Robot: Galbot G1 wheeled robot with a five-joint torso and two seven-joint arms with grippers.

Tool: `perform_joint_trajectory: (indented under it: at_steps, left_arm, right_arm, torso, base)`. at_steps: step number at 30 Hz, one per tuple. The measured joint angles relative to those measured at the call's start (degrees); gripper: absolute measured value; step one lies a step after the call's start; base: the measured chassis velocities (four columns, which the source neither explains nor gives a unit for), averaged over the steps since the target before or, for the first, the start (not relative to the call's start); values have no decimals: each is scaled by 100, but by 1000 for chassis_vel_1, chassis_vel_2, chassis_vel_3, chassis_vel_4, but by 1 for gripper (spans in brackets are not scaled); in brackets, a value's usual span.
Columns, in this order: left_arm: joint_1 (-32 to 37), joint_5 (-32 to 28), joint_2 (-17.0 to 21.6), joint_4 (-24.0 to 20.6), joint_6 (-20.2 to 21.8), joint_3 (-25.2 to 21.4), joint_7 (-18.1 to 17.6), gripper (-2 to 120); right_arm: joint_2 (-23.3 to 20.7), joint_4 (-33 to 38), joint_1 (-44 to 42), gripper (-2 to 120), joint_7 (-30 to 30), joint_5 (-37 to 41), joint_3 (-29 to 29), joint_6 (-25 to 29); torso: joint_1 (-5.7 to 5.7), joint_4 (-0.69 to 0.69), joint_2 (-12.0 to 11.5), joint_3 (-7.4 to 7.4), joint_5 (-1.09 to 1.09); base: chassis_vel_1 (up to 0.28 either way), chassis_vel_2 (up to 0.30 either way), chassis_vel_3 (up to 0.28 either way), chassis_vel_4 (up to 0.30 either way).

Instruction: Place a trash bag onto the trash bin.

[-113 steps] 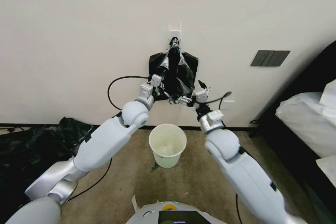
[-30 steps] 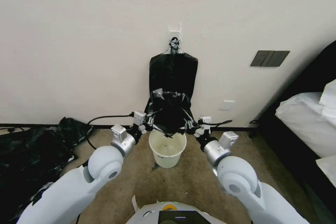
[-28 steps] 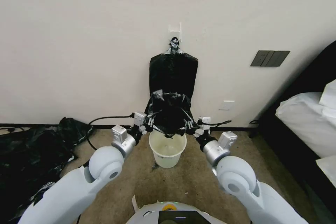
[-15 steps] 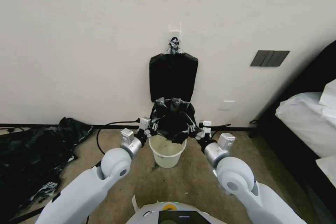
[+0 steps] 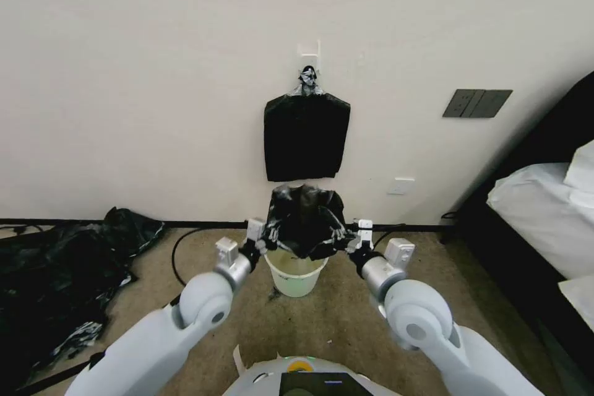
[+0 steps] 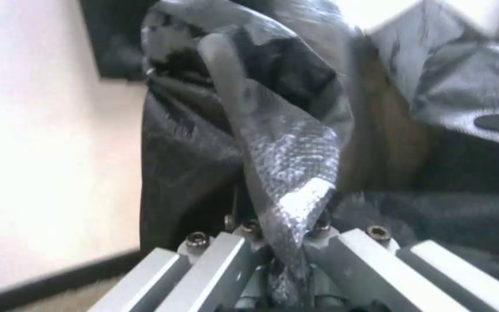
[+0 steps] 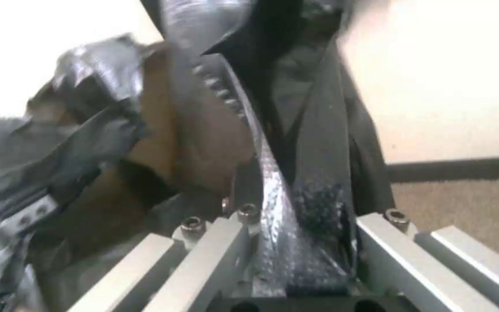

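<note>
Since the earlier frames both arms have come down from the wall, carrying the trash bag (image 5: pixel 304 229) to the trash bin (image 5: pixel 296 273), which stands on the carpet floor near the wall. The left hand (image 5: pixel 261 240) and right hand (image 5: pixel 351 242) are each clamped on an opposite edge of the bag's mouth (film pinched between the fingers in both wrist views), holding it spread just above the rim. To seat it well, in my judgement, keep the mouth stretched wider than the rim, lower evenly on both sides, and let the sagging body drop inside first. A flat black bundle (image 5: pixel 305 137) hangs on the wall hook above.
</note>
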Motion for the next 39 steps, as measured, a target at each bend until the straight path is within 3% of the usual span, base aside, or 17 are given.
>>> perform_joint_trajectory:
  at_steps: [10,15,23,27,39]
  left_arm:
    - [1188,380,-92,-302,-217,-262,-574,0]
    - [1883,612,-232,-311,-313,-375,-700,0]
    - [2035,899,-456,83,-518,-368,-909,0]
    - [2030,930,-654,317,-685,-376,-1222,0]
    - [1876,1100,-1090,1017,-854,-300,-1223,0]
  right_arm:
    - [39,168,-591,6,547,332,-65,21]
    - [188,165,-1043,6,722,546,-67,39]
    - [433,-197,-1224,6,963,1094,-135,-50]
    - [489,-407,-1213,6,1044,1271,-53,-58]
    - [713,-1095,-822,6,1038,1416,-36,-80]
  torso:
    - [0,-3,0,0,0]
    - [0,0,0,-1,-1]
    - [-1,-2,0,0,-1]
    - [0,-2,0,0,-1]
    - [0,-2,0,0,-1]
  base:
    - [0,0,0,0]
    - [0,0,0,0]
    - [0,0,0,0]
    - [0,0,0,0]
    - [0,0,0,0]
